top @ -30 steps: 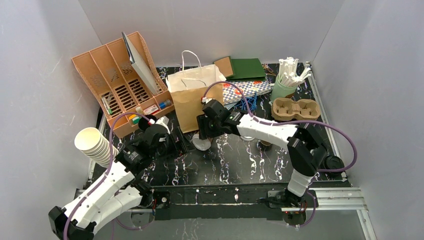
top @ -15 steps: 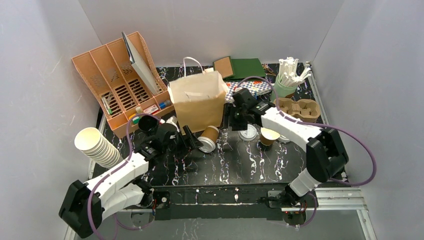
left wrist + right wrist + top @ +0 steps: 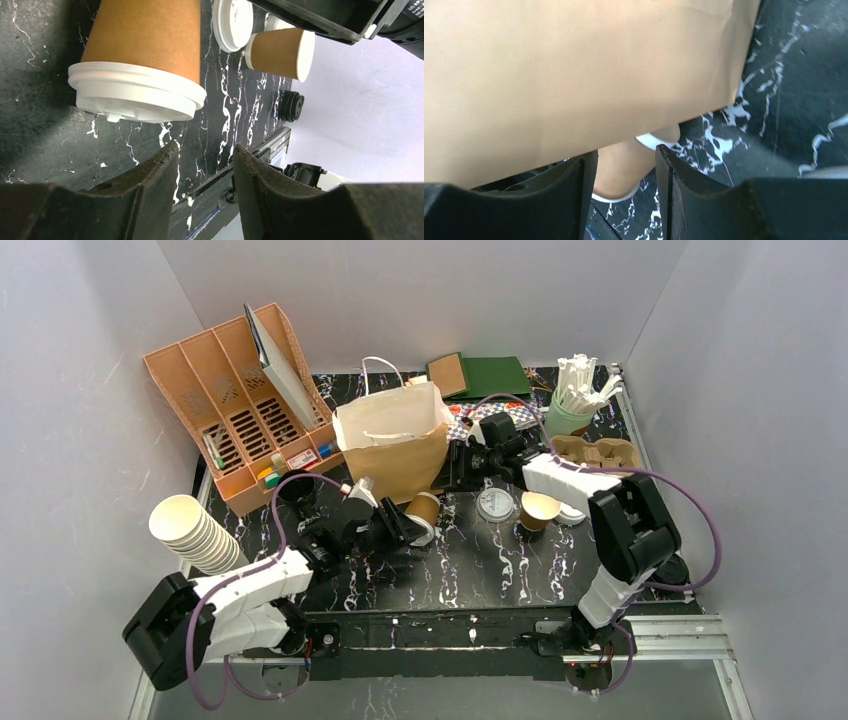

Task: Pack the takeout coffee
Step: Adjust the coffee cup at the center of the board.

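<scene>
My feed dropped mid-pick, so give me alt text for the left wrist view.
A lidded tan cup lies on its side on the black table, lid toward the camera, just beyond the open, empty left gripper. Farther off sit a loose lid and an unlidded cup.

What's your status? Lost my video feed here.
Left gripper open, just short of the lidded cup lying on its side. Right gripper open, empty, beside the paper bag. Second cup upright, unlidded, loose lid beside it.
</scene>
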### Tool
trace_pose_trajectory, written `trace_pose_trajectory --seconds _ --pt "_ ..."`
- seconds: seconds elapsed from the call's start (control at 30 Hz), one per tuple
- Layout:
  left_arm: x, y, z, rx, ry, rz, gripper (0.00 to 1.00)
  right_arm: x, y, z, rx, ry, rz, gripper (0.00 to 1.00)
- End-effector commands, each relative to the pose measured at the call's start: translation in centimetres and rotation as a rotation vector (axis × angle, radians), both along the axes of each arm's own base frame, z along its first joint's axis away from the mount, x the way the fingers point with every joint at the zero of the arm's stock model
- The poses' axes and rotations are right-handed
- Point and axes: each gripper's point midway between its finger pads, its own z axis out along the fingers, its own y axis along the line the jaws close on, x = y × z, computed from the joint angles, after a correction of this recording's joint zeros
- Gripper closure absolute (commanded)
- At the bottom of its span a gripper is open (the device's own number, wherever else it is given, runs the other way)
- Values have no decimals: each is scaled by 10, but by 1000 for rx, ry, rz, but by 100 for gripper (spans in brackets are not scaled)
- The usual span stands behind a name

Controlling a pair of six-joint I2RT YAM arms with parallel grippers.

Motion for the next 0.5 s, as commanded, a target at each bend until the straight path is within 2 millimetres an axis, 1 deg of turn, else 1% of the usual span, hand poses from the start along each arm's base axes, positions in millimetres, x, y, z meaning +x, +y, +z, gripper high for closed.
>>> trace_pose_trajectory --seconds 0.0,0.13,0.3,0.4,0.47 --pt "23 -3 5 -20 -44 111 55 10 26 6 141 -94 98 46" --pt "33 3 3 0 -68 166 54 15 29 -6 145 -101 105 44" --pt "35 3 -1 21 -71 170 54 13 31 -22 141 -84 126 43" --pt "37 3 -2 24 -71 174 55 8 30 -27 147 -66 141 48" --pt "37 2 -2 30 -70 169 57 4 30 -30 155 -43 147 53"
